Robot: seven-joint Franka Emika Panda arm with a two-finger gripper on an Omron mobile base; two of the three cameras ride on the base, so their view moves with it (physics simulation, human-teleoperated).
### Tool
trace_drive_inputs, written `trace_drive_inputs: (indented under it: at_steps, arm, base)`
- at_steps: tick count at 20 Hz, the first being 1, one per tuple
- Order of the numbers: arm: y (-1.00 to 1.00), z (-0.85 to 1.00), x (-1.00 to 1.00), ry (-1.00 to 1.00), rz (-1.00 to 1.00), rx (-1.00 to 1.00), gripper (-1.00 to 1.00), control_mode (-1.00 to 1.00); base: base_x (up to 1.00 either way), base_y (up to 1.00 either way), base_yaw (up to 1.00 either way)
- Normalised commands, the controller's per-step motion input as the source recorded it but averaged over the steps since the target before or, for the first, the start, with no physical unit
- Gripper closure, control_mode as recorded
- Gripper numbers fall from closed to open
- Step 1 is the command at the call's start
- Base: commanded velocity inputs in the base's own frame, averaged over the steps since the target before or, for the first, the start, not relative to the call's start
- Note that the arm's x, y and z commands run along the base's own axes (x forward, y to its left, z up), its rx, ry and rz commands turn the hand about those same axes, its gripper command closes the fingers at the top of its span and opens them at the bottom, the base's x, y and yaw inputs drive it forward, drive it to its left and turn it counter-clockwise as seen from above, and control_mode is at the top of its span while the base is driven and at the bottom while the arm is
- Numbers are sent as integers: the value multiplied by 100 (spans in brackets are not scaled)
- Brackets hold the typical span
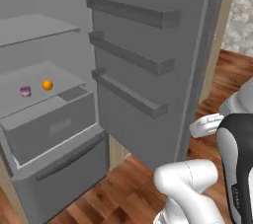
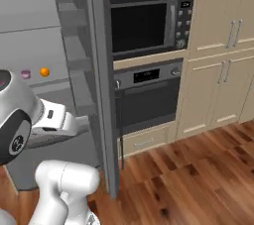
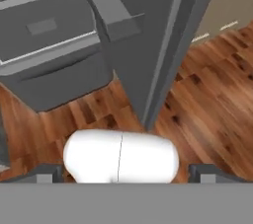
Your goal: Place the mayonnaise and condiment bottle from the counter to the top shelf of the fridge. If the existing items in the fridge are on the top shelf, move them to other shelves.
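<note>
The grey fridge stands open. A tiny pink-purple cup and a small orange fruit sit side by side on the shelf just above the boxy drawer. The same cup and fruit show past my arm in the right base view. One shelf higher, a bare grey panel holds nothing. My gripper is open, its fingertips far apart with nothing between them, hanging low over the wood floor in front of the fridge. The mayonnaise, condiment bottle and counter are out of view.
The fridge door swings out toward me with three bins on its inner face; its edge stands between my arm and the oven. A microwave and beige cabinets line the wall to the right.
</note>
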Motion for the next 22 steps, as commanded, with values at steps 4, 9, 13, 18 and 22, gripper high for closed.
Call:
trace_drive_inputs:
  at_steps: [4,9,13,18,22]
  arm:
    - [0,0,0,0,0,0,-100,100]
    - [0,0,0,0,0,0,-100,100]
    - [0,0,0,0,0,0,-100,100]
    - [0,0,0,0,0,0,-100,100]
    - [0,0,0,0,0,0,-100,100]
  base:
    - [0,-27,-87]
    - [5,-51,-77]
    - [31,-70,-62]
    - [84,-86,-37]
    - [100,-55,-12]
